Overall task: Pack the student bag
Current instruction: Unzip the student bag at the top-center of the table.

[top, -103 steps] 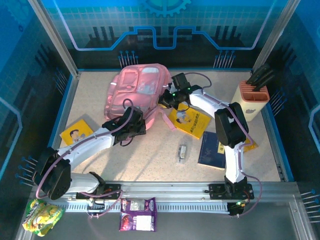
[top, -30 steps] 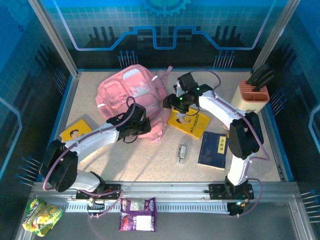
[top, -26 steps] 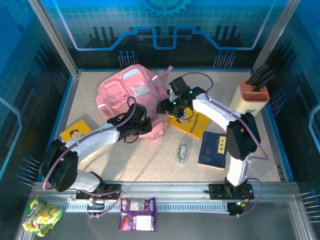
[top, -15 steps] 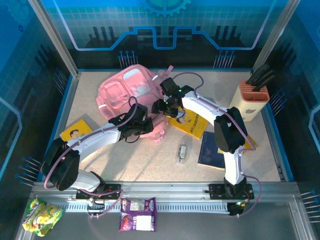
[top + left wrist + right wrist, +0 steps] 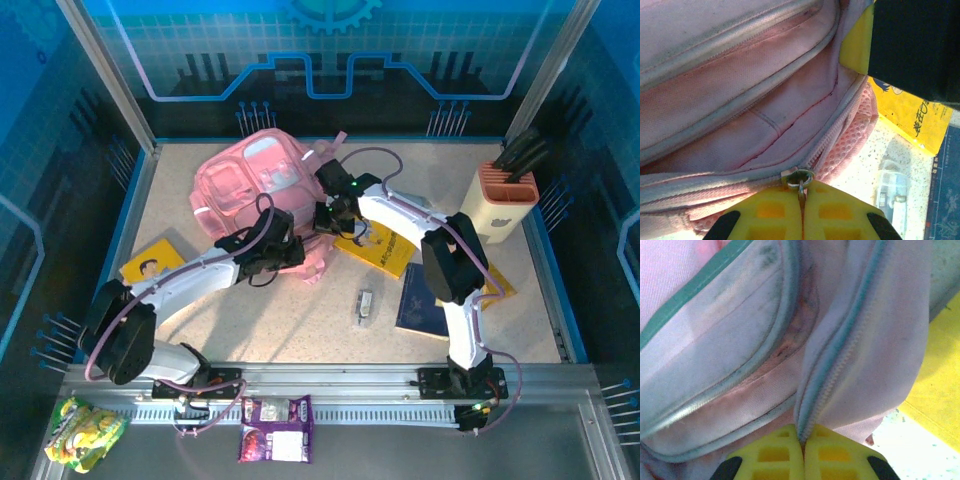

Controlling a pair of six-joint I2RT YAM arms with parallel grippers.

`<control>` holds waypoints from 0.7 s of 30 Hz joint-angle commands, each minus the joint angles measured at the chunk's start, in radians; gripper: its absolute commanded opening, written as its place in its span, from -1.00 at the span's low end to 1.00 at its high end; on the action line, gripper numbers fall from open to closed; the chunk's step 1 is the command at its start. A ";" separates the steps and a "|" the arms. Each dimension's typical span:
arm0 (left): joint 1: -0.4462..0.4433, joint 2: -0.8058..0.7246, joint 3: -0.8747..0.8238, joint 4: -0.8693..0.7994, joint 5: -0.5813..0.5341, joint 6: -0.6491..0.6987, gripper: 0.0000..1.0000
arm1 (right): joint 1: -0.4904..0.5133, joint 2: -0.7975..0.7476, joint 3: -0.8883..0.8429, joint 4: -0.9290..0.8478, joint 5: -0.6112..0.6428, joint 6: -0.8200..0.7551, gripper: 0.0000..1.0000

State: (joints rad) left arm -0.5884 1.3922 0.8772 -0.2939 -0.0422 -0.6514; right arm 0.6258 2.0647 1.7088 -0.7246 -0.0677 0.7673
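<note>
Top external view shows you the student bag [image 5: 255, 190] lying at the far left-centre of the table [image 5: 300, 330], pale front panels facing up. Both arms reach in to its near right corner. Your left gripper [image 5: 290, 254] sits at the bag's near edge. Your right gripper [image 5: 322, 215] is at the bag's right side, just beside a yellow book [image 5: 388, 250] that the right arm crosses. A blue book [image 5: 425, 300] lies nearer the bases on the right, with a small clear object [image 5: 366, 305] just left of it. A second yellow book [image 5: 150, 268] lies well apart on the left, and an orange-topped holder [image 5: 505, 195] with dark handles stands at the far right.

From the left wrist camera, you see your left fingers [image 5: 765, 215] pressed together, pinching the metal zip pull [image 5: 800, 178] at the bag's mesh-backed edge. A line of zip teeth runs up and to the right from the pull. You cannot tell whether that zip is open. The right gripper's dark body sits at the upper right, against the bag.

From the right wrist camera, you see your right fingers [image 5: 835, 452] clamped tight on a fold of the bag's pink fabric. A zip line runs up along that fold from the fingertips. A pale panel with bluish-green piping curves away to the left.
</note>
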 commanded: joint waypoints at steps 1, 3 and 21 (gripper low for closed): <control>-0.009 -0.093 -0.032 -0.064 -0.032 0.048 -1.00 | -0.028 -0.032 0.022 0.018 0.068 -0.026 -1.00; -0.007 -0.117 -0.050 -0.097 -0.047 0.056 -1.00 | -0.047 -0.042 0.021 0.034 0.056 -0.029 -1.00; 0.318 -0.269 -0.201 -0.203 -0.177 0.001 -1.00 | -0.142 -0.107 0.011 0.015 0.029 -0.100 -1.00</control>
State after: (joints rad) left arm -0.3397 1.1572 0.6971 -0.4377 -0.1413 -0.6296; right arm 0.5224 2.0102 1.7145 -0.7319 -0.0917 0.7010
